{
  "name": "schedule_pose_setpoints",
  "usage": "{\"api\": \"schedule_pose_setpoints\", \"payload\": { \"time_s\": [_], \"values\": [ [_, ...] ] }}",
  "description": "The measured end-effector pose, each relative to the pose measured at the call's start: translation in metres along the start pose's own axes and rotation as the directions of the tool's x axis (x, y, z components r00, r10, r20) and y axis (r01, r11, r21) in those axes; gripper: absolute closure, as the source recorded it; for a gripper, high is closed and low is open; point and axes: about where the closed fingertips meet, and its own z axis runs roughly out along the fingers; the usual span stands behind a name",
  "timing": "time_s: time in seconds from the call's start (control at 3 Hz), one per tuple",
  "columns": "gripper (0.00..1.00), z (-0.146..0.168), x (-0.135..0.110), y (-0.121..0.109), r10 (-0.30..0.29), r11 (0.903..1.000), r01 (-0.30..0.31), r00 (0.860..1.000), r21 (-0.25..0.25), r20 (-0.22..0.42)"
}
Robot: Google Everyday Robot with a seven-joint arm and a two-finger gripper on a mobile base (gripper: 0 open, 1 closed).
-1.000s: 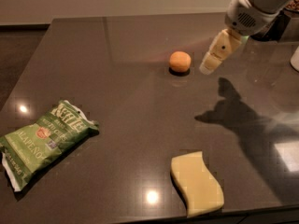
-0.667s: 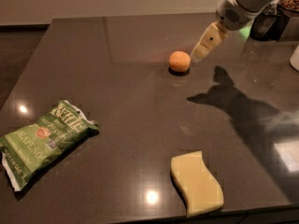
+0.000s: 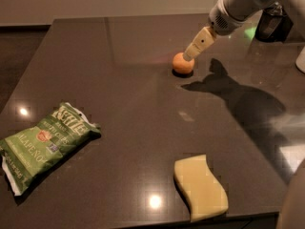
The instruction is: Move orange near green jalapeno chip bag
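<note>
Closed in on orange, nothing grasped or carried yet.

Gripper open. Brought gripper in from the right edge and down to the upper right side of orange; touching or just above, cannot tell which. Left orange where it was, near the far edge, right of middle. Left bag flat by the near-left corner, well apart from orange. Left sponge at the near edge, untouched. Probably ends the reach; leaves the grasp and the whole carry across worktop toward the near-left corner.
</note>
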Motion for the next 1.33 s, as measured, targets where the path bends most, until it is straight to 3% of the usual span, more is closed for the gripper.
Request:
{"api": "schedule_pose_setpoints", "payload": {
  "time_s": [1.33],
  "values": [
    [0.00, 0.065, 0.005, 0.027, -0.016, 0.9940, 0.012, 0.999, -0.108, -0.045]
  ]
}}
